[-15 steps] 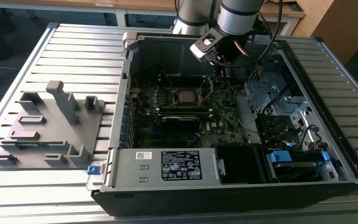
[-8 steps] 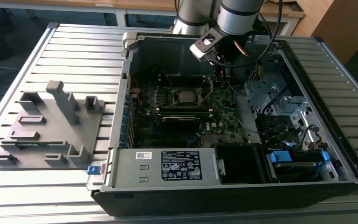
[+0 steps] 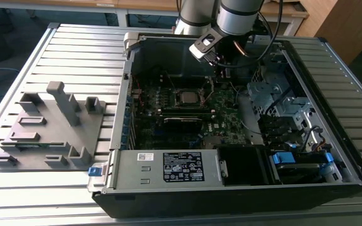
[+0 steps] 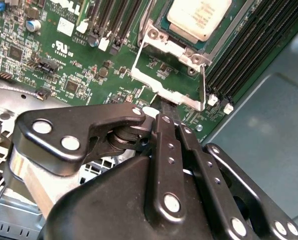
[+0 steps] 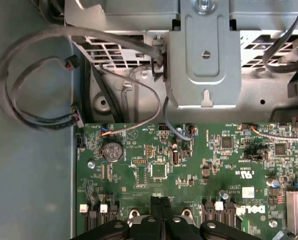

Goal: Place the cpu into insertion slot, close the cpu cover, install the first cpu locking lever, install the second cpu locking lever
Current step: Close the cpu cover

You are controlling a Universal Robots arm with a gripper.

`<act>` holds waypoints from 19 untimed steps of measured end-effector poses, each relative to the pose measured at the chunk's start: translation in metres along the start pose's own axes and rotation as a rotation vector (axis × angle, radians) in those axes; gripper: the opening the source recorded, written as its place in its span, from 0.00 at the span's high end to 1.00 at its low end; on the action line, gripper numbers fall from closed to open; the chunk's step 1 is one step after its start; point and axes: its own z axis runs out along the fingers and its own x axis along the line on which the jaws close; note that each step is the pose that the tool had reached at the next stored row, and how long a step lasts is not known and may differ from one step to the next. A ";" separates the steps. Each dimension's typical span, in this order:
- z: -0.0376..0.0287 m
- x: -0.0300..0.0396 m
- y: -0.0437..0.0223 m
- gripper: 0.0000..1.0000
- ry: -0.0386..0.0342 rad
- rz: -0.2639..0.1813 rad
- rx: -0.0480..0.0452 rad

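Exterior view overlooks the open black computer case from above; both wrist views closely face its green circuit board.

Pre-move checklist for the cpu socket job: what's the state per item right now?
1. cpu seated in the insertion slot: ok, it lies flat in it in the second wrist view.
2. cpu cover closed: not ok, it stands open, with green board showing through its window.
3. gripper on the cover: cannot tell. The fingers are shut, with the tips at the cover edge farthest from the cpu.
4. Locking levers installed: cannot tell.
5. memory slots clear of the gripper: ok.
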 end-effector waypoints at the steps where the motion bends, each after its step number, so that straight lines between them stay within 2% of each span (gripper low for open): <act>1: 0.0000 0.0000 -0.0013 0.90 0.0000 0.000 -0.0003; 10: 0.0002 -0.0004 -0.0159 0.90 0.0002 0.000 -0.0052; 19: 0.0008 -0.0009 -0.0340 0.90 0.0003 0.000 -0.0119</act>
